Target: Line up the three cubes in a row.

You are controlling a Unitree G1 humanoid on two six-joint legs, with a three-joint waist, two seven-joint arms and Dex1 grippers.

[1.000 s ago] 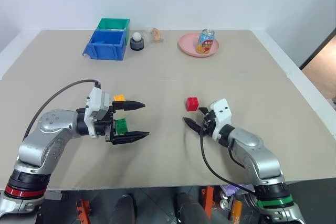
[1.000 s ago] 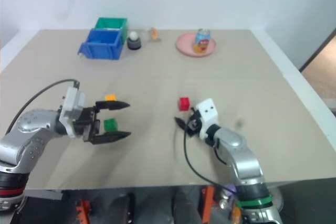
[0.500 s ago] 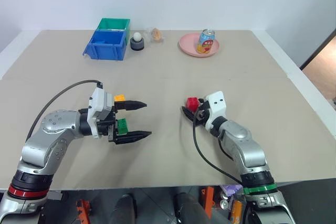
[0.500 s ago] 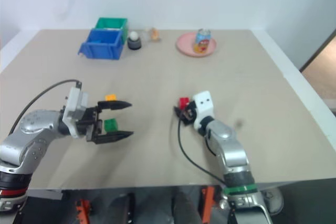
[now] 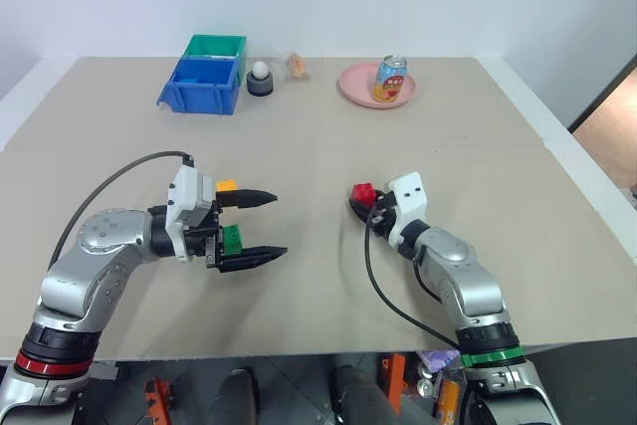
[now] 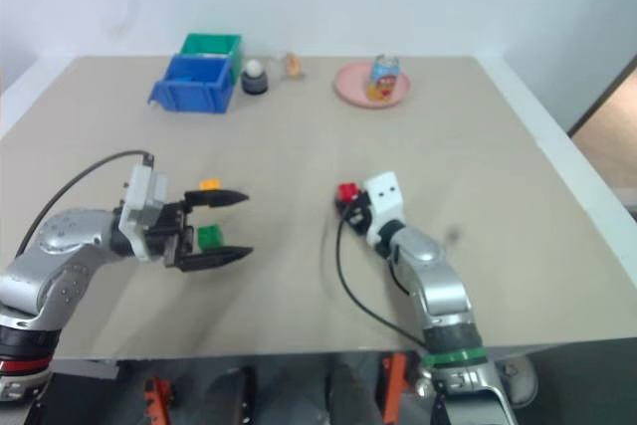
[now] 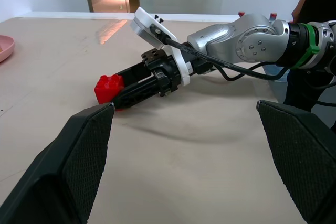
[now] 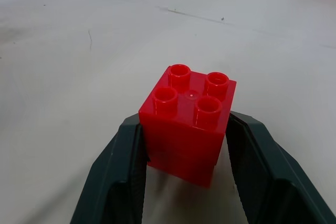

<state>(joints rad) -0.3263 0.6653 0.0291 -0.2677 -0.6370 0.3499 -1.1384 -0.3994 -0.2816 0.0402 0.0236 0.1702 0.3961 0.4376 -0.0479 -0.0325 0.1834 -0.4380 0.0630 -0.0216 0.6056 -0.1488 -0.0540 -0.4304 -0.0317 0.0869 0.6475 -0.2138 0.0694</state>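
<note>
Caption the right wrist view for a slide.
Right pincer shut on the red cube, studs up, on the beige table.

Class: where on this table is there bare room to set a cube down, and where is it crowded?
Bare: the stretch between the green cube and red cube, and the middle before the bins and plate. Crowded: around the left pincer, by the yellow cube.

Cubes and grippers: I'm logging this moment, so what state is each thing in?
red cube: upright, studs up, clamped between the right gripper's fingers
right gripper: shut on the red cube
left gripper: open, holding nothing
green cube: on the table, free
yellow cube: on the table, free
can: upright on the pink plate
</note>
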